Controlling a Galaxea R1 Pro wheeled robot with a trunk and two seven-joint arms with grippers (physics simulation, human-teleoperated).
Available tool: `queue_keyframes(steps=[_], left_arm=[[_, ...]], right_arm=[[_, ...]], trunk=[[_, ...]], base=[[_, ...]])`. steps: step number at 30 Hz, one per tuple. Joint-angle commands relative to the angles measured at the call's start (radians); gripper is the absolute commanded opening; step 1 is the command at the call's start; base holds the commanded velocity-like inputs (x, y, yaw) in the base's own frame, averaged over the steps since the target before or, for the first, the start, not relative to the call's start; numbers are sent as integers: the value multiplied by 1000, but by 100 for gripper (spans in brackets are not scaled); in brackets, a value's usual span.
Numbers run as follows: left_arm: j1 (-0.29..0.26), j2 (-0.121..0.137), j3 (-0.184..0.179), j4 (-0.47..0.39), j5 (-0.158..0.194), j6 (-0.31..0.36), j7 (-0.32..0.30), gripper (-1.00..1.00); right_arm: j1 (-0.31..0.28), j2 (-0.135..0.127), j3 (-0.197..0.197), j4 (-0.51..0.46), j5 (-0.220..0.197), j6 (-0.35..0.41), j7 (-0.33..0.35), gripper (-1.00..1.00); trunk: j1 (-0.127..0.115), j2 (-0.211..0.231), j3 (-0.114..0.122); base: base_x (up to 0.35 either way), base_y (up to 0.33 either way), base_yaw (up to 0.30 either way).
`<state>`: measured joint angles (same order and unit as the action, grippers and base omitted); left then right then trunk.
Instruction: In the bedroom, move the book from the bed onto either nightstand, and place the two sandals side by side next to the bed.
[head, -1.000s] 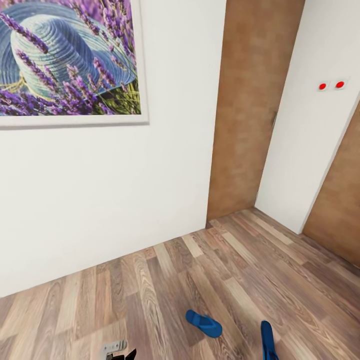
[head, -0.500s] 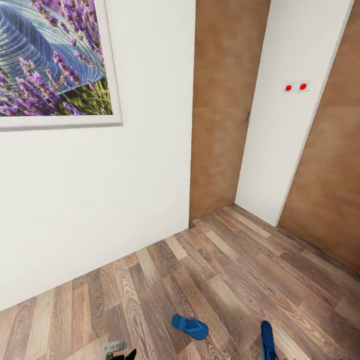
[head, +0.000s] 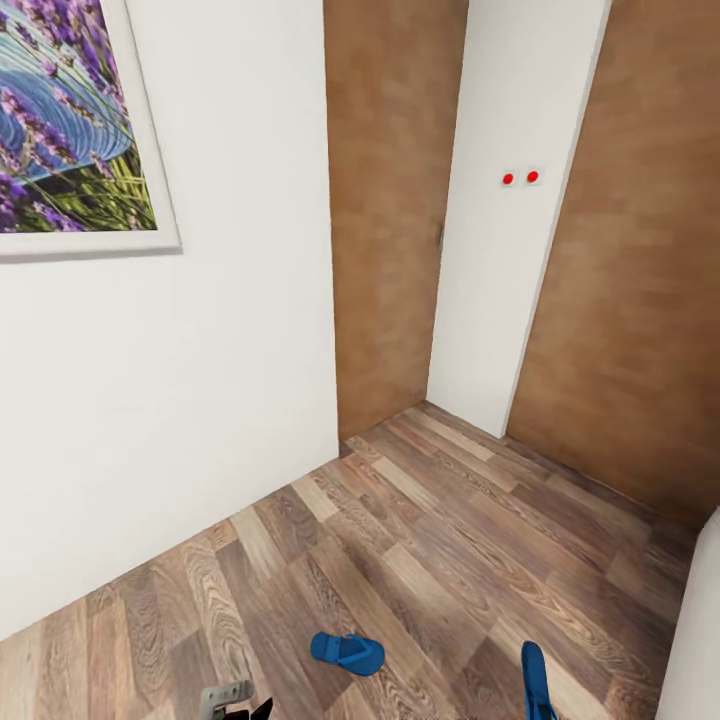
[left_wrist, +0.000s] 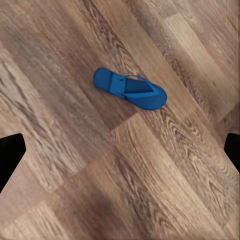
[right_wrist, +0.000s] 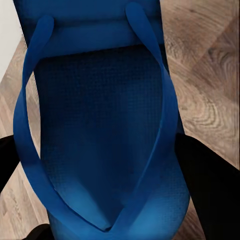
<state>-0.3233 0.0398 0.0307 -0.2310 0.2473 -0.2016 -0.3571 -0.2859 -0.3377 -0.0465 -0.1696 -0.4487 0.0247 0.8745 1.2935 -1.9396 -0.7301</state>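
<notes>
Loose sandal (head: 347, 652) flat on the wood-plank floor (head: 420, 520), sole down, strap side up, well apart from its mate.

Head view, left to right:
- Framed lavender picture (head: 70, 120) on the white wall (head: 200, 400), cut off by the frame edge.
- Left gripper (head: 240, 705) at the lower edge, partly seen as a grey piece and dark tips, near the loose sandal but not touching it.
- Loose sandal just beyond and beside that gripper, bright blue, lying across the planks.
- First brown door (head: 390, 200) in the corner recess.
- Narrow white wall strip (head: 500, 300) bearing two red dots (head: 520, 178) side by side.
- Held sandal (head: 536, 685) at the lower edge, seen narrow and edge-on, partly cut off.
- Second brown door (head: 630, 300) reaching down to the floor.
- Pale off-white edge (head: 700, 620) at the far right, too little shown to identify.

Left wrist view: loose sandal (left_wrist: 130, 90) lying diagonally on the planks; left gripper (left_wrist: 120, 155) spread wide, dark fingertips (left_wrist: 10, 155) at opposite edges, bare floor between them.

Right wrist view: held sandal (right_wrist: 100, 125) very close, blue straps converging in a V over the textured footbed; right gripper (right_wrist: 105, 200) pinching it, dark fingers (right_wrist: 210, 185) flanking both sides; floor visible behind.
</notes>
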Motion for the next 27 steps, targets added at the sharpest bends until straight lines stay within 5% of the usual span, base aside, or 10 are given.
queue_keyframes(steps=[1, 27], left_arm=[[0, 0, 3, 1, 4, -1, -6, 100], [0, 0, 3, 1, 5, -1, -6, 100]], right_arm=[[-1, 0, -6, 1, 1, 3, 4, -100], [-1, 0, -4, 1, 1, 3, 4, -100]], trunk=[[0, 0, -1], [0, 0, -1]], base=[[0, 0, -300], [0, 0, -298]])
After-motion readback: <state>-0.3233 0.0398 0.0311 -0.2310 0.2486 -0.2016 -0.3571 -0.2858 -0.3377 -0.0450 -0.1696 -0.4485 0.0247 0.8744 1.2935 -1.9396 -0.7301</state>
